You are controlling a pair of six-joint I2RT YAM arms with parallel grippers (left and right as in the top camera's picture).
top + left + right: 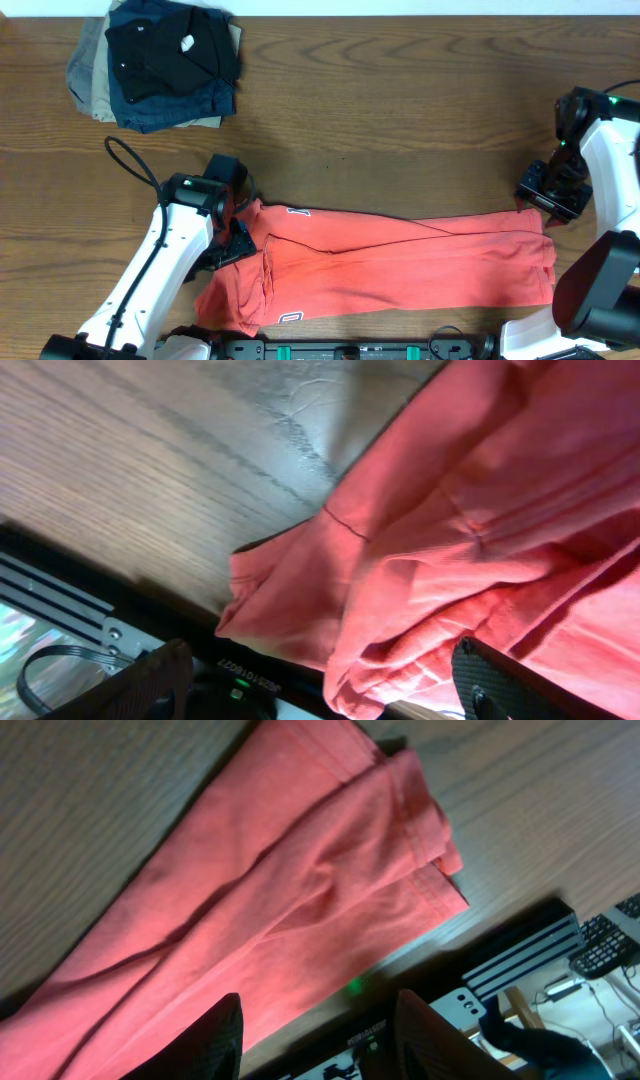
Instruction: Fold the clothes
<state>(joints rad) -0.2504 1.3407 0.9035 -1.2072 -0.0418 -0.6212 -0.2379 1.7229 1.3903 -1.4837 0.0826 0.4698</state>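
The clothes, a coral-red T-shirt (400, 265), lie folded into a long band along the table's front edge, with white-outlined lettering peeking out at the left end (288, 317). My left gripper (238, 218) hovers over that left end. In the left wrist view its fingers stand wide apart (320, 695), with bunched red cloth (450, 530) lying loose between them and nothing clamped. My right gripper (545, 198) hangs just beyond the shirt's far right corner. In the right wrist view it is open (315, 1040) and empty, and the hem end of the shirt (250, 890) lies flat ahead of it.
A pile of black, navy and tan folded garments (160, 60) sits at the back left corner. A black cable (130, 165) loops beside the left arm. The table's front rail (350, 348) runs right below the shirt.
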